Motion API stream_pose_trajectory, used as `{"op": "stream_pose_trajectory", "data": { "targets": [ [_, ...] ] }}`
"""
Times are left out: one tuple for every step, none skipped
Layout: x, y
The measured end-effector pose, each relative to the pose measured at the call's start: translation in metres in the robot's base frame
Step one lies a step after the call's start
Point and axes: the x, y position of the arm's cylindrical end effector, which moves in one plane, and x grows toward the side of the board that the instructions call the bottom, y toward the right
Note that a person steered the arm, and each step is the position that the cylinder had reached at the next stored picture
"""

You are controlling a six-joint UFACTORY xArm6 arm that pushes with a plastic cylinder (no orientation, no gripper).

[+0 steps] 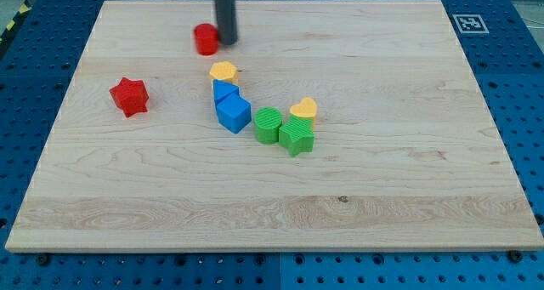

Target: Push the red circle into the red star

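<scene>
The red circle (205, 39) lies near the view's top, left of centre on the wooden board. The red star (129, 96) lies lower and further to the view's left, well apart from the circle. My tip (227, 42) stands right beside the red circle on its right side, touching or nearly touching it. The dark rod rises from there out of the view's top.
A yellow block (223, 71), two blue blocks (224, 91) (234, 113), a green round block (268, 125), a green star (296, 137) and a yellow heart (304, 110) form a curved row in the board's middle. The board's edges (85, 43) drop to a blue perforated surface.
</scene>
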Motion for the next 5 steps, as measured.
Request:
{"op": "stream_pose_trajectory", "data": {
  "targets": [
    [-0.001, -0.023],
    [-0.029, -0.010],
    [-0.023, -0.031],
    [0.013, -0.066],
    [0.055, -0.086]
  ]
}}
